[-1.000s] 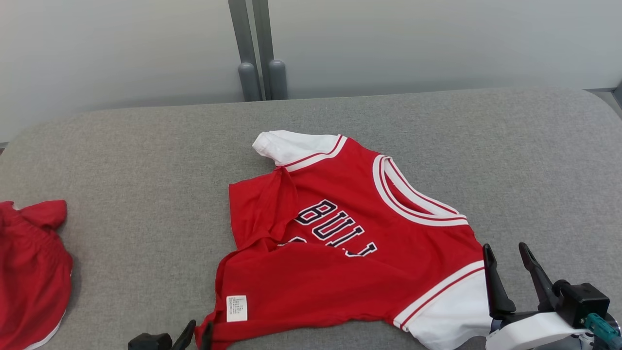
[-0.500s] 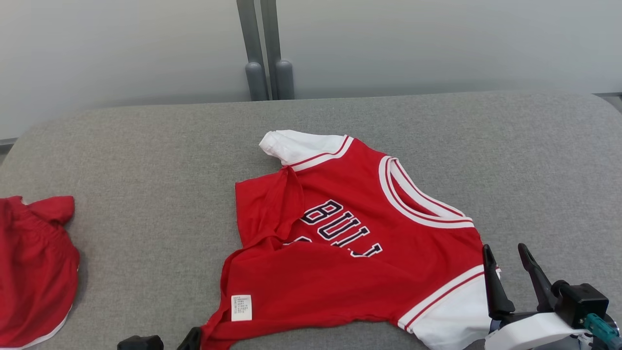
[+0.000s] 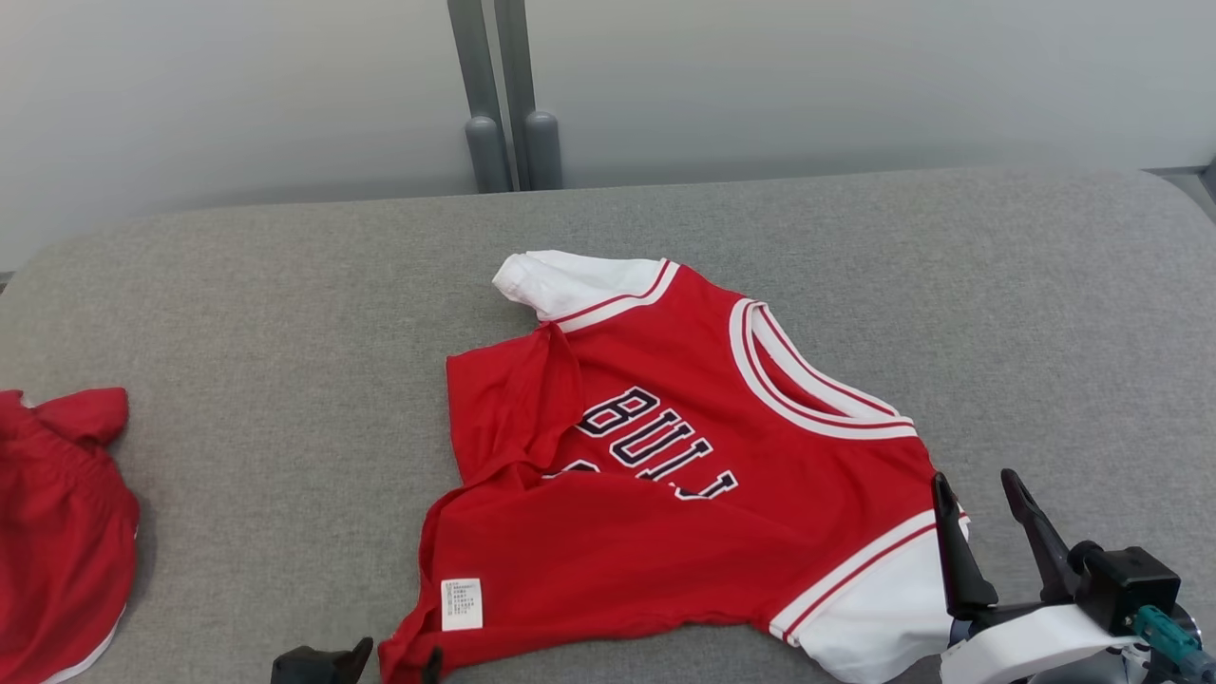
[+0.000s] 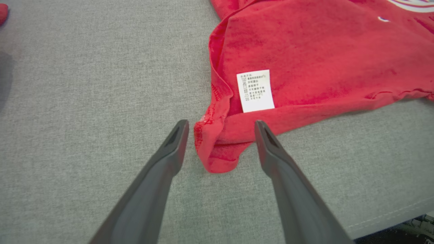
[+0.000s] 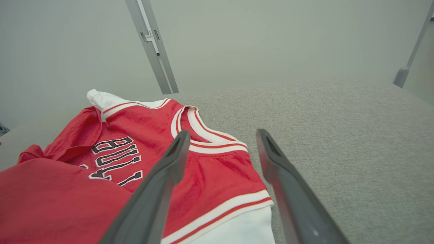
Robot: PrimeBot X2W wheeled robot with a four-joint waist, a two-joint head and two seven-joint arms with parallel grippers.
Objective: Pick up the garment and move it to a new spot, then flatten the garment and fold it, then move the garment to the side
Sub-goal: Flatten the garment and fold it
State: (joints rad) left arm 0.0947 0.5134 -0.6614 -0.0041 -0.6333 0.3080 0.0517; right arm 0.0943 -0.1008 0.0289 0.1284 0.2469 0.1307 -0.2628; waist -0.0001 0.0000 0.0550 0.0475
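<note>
Dark fingers of the left gripper (image 4: pixel 220 124) stand spread apart on either side of the bottom corner of the red jersey (image 3: pixel 665 541). The corner bunches up between them, and neither finger presses it. A white care label (image 4: pixel 255 90) sits just beyond that corner. The right gripper (image 3: pixel 975 478) is spread too, holding nothing, by the edge of the white sleeve (image 3: pixel 874 608). The jersey lies rumpled near the middle of the grey padded surface (image 3: pixel 237 313), part of it folded over the lettering. Another red garment (image 3: pixel 57 532) lies well apart at the left.
</note>
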